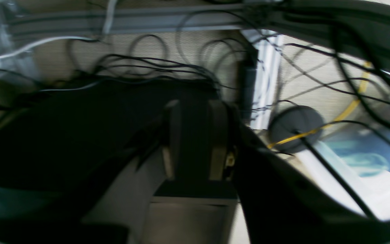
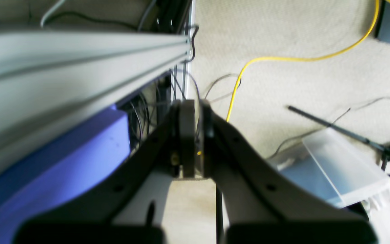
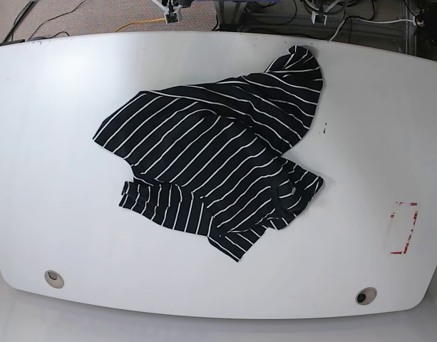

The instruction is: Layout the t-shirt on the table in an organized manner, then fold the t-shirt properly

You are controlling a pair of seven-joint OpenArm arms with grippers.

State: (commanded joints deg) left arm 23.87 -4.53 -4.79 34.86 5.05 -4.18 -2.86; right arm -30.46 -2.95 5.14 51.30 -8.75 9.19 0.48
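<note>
Rumpled t-shirt (image 3: 218,160) lies mid-counter (image 3: 54,142), the tips of both tools visible at the top edge of the base view.
The left tool (image 1: 195,142) is nearly closed with nothing between its fingers. The right tool (image 2: 195,142) is nearly closed, empty, over carpet near a clear plastic bin (image 2: 337,169) whose contents are unclear.

My base view is looking straight down on the table (image 3: 33,107) from overhead, while both my wrist views are facing the cabled floor beyond it.
</note>
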